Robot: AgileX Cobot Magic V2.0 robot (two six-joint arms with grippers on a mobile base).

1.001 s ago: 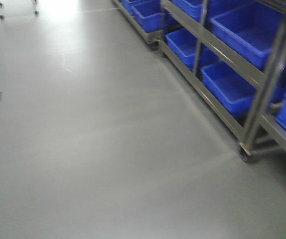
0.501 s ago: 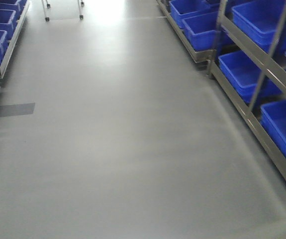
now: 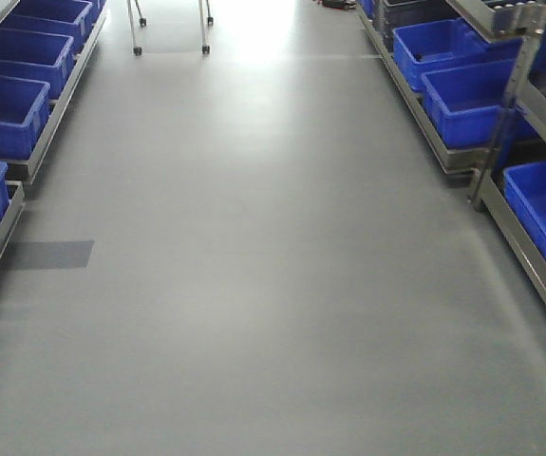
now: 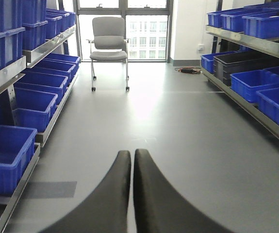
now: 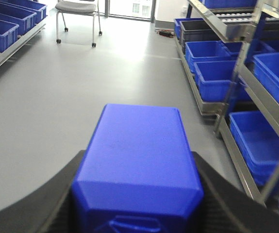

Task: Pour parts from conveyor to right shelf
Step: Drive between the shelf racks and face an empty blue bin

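My right gripper (image 5: 137,189) is shut on a bright blue plastic block, the part (image 5: 138,150), which fills the space between its black fingers and is held above the grey floor. My left gripper (image 4: 132,160) is shut and empty, its two black fingers pressed together and pointing down the aisle. The right shelf (image 3: 529,114) is a steel rack with large blue crates along the right side; it also shows in the right wrist view (image 5: 246,82) and the left wrist view (image 4: 255,97). The conveyor is out of view.
A second steel rack with blue crates (image 3: 7,104) lines the left side of the aisle. A grey office chair (image 4: 109,46) stands at the far end before a window. A dark patch (image 3: 49,254) marks the glossy grey floor.
The front view has swung left: the right shelf slid toward the right edge, the left rack of blue crates came into view, and the aisle now runs straight ahead.
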